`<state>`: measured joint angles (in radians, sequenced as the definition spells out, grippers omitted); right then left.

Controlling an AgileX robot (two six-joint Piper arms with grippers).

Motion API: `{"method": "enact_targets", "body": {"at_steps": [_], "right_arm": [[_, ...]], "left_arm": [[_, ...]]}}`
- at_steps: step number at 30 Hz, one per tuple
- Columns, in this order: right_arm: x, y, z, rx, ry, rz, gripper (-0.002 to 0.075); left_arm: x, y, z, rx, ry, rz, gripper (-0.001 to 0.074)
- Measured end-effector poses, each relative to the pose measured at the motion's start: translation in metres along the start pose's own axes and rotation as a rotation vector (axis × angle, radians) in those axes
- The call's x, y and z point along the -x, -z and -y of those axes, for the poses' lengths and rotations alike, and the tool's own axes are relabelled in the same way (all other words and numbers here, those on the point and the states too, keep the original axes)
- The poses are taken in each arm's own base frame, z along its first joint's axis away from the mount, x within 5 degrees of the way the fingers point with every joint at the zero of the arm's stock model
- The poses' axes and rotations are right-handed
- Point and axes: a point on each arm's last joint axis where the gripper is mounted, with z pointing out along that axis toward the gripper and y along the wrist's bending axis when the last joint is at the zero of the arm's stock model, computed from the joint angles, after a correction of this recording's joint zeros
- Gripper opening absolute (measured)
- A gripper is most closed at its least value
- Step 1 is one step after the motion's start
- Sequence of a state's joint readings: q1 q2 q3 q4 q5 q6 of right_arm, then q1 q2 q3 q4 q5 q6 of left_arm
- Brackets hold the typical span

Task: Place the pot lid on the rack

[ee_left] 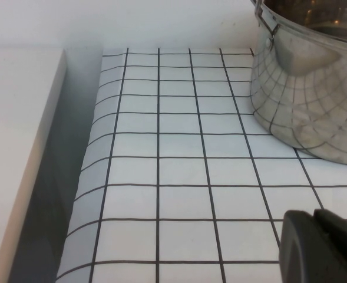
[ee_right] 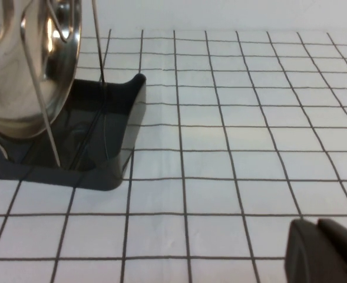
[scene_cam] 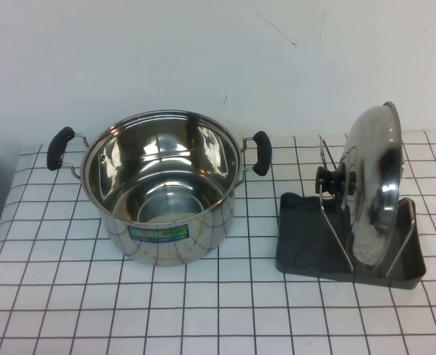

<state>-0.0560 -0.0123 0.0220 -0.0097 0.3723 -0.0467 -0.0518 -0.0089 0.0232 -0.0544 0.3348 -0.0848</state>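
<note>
The shiny steel pot lid [scene_cam: 377, 166] stands on edge in the dark grey rack [scene_cam: 306, 244] at the right, leaning between the silver wire dividers, its black knob [scene_cam: 329, 180] pointing left toward the pot. In the right wrist view the lid [ee_right: 26, 65] and a corner of the rack [ee_right: 123, 112] show. My right gripper [ee_right: 317, 233] is shut and empty over the checked cloth, apart from the rack. My left gripper [ee_left: 314, 227] is shut and empty, low over the cloth near the pot. Neither arm shows in the high view.
The open steel pot [scene_cam: 162, 185] with two black side handles stands left of centre; its wall shows in the left wrist view [ee_left: 309, 88]. A white ledge [ee_left: 14, 147] borders the cloth's left edge. A white wall runs behind the table.
</note>
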Motion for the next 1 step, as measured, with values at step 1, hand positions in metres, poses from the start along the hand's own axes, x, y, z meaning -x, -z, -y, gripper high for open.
{"method": "enact_targets", "body": {"at_steps": [1], "right_arm": [[0.0000,0.0000,0.0000,0.000,-0.004,0.000,-0.0001]], "left_arm": [[0.0000,0.0000,0.0000,0.000,0.000,0.000,-0.0002]]}}
